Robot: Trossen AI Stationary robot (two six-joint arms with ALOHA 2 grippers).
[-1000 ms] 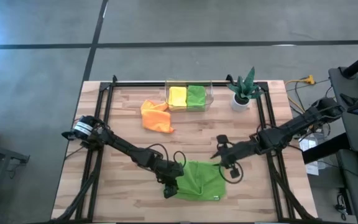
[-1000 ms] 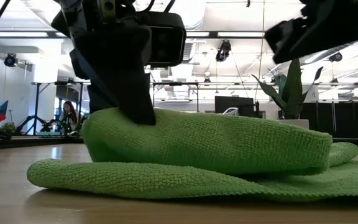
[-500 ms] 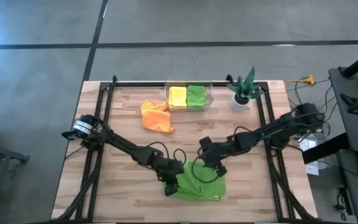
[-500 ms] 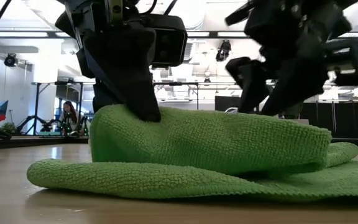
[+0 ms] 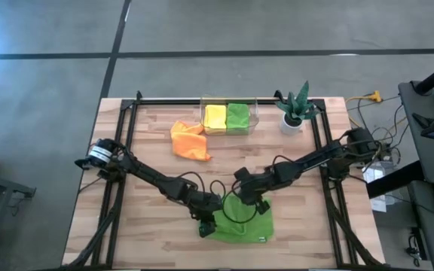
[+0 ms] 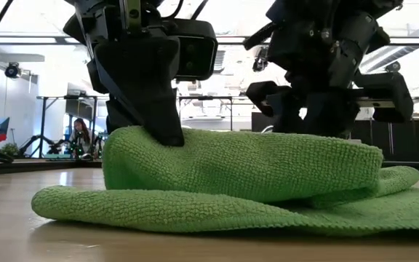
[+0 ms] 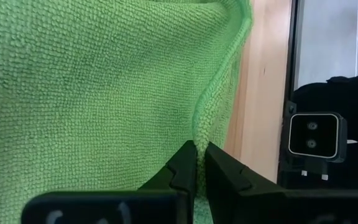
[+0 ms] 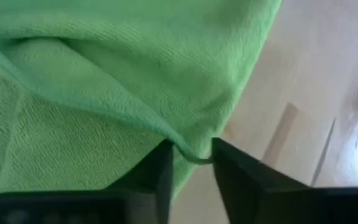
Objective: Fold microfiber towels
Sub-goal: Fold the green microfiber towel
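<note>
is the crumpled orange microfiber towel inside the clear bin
No, the crumpled orange microfiber towel lies on the wooden table, beside the clear bin.

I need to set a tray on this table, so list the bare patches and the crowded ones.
Bare wood: the near left corner, left of the green towel; the stretch between the orange towel and the left arm; the right strip below the potted plant. Crowded: the front centre, where both claws, left and right, work the green towel, and the clear bin at the back.
</note>
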